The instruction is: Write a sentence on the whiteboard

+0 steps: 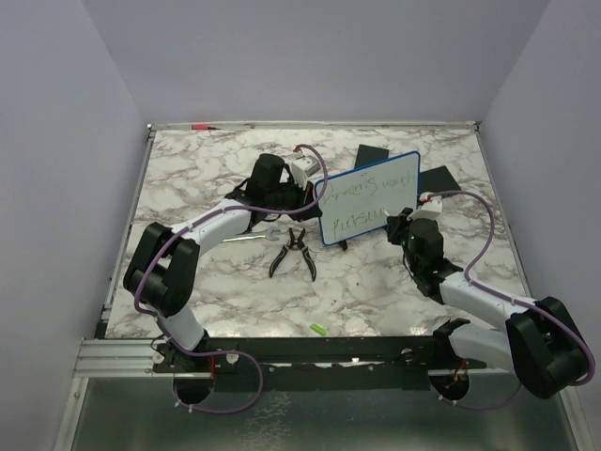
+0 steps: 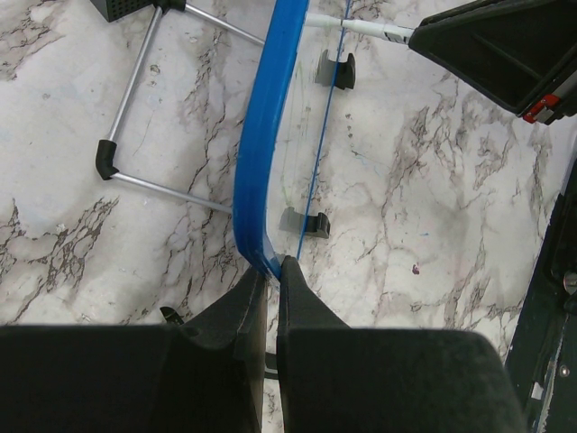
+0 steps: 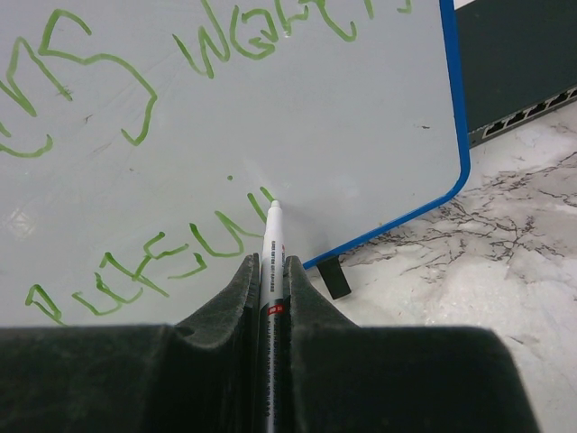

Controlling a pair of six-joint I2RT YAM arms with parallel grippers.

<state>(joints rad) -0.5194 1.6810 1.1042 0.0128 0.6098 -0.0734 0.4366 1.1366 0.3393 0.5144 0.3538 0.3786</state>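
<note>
The whiteboard, white with a blue frame and black feet, stands tilted on the marble table and carries the sentence in two green lines. My left gripper is shut on its left edge; the left wrist view shows the jaws clamped on the blue frame. My right gripper is shut on a white marker whose tip touches the board at the end of the lower green line.
Black pliers and a silver wrench lie in front of the board. Black boxes lie behind it. A small green cap sits near the front edge. A red marker lies at the back edge.
</note>
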